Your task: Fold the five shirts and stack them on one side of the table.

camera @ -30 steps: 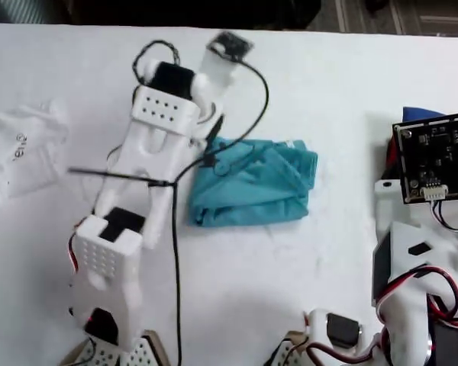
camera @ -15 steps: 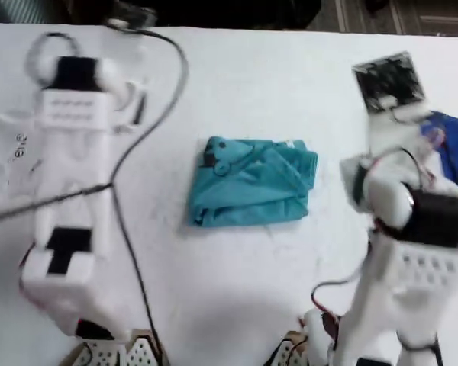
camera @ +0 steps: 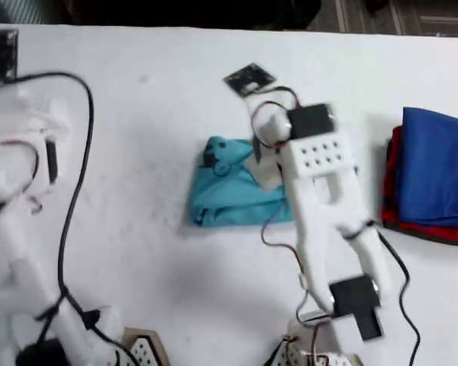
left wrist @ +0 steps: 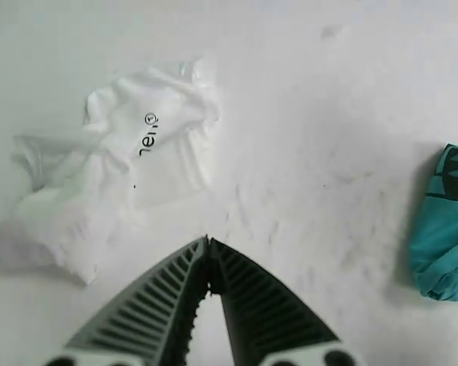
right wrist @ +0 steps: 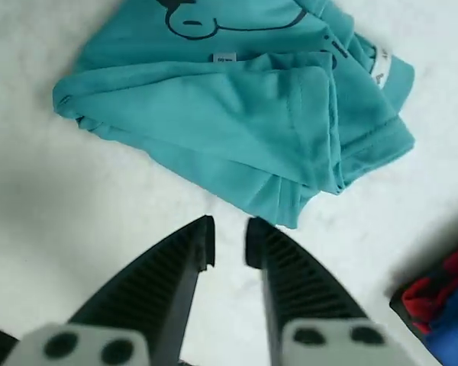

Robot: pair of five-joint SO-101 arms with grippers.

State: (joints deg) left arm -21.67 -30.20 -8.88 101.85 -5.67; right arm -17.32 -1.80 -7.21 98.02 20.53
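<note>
High view places the blue-on-red stack (camera: pixel 435 168) well off to one side of my right tool (right wrist: pixel 229 240). That tool is slightly spread and empty, just short of the folded teal shirt (right wrist: pixel 237 114). Pinching a single layer could, I judge, pull the fold apart. Left wrist view adds the crumpled white plastic bag ahead of my left tool (left wrist: pixel 208 244), pressed together.

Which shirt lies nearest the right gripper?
The teal shirt, folded, just off the right gripper. The crumpled white plastic bag lies near the left gripper; blue shirt and red shirt are stacked aside.
</note>
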